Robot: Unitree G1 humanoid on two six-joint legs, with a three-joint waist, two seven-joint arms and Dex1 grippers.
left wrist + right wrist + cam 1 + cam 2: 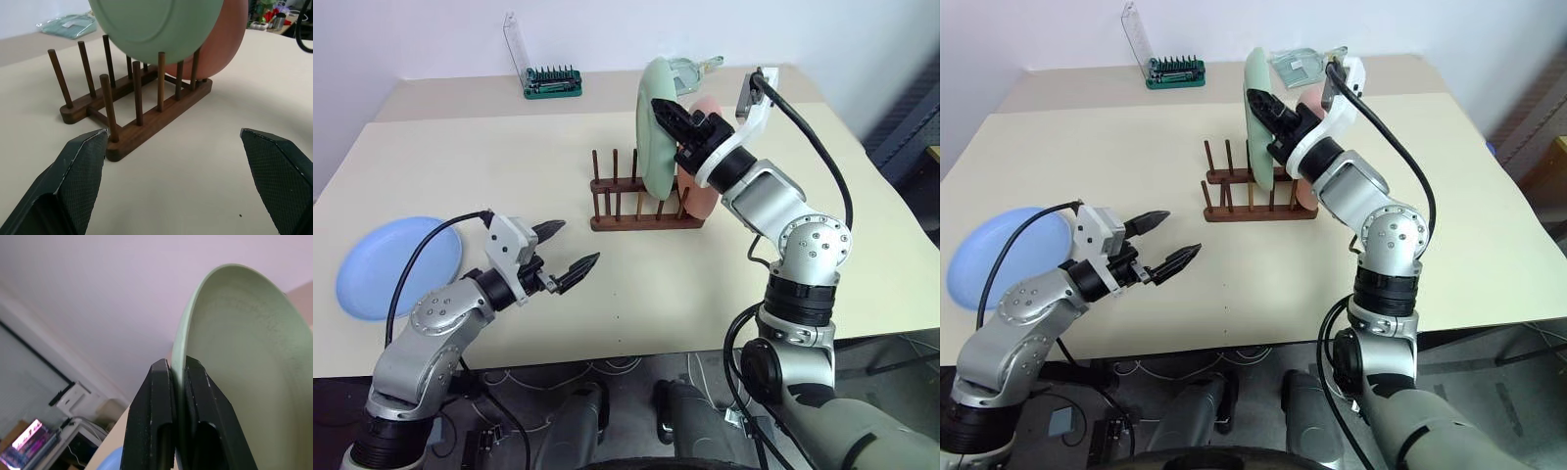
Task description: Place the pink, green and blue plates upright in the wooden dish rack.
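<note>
We are pinching the green plate [656, 122] by its rim with our right gripper [670, 114], upright over the wooden dish rack [641, 201] at upper middle; it looks light, stiff and slippery; our left gripper [566, 249] is hanging wide open, holding nothing.

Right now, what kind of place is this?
Probably a lab or workshop: a plain table with a screwdriver bit set, cables underneath, and a dish rack set out for practice.

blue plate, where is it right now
The blue plate lies flat at the table's near left edge, beside the open left hand, well apart from the wooden dish rack.
</note>
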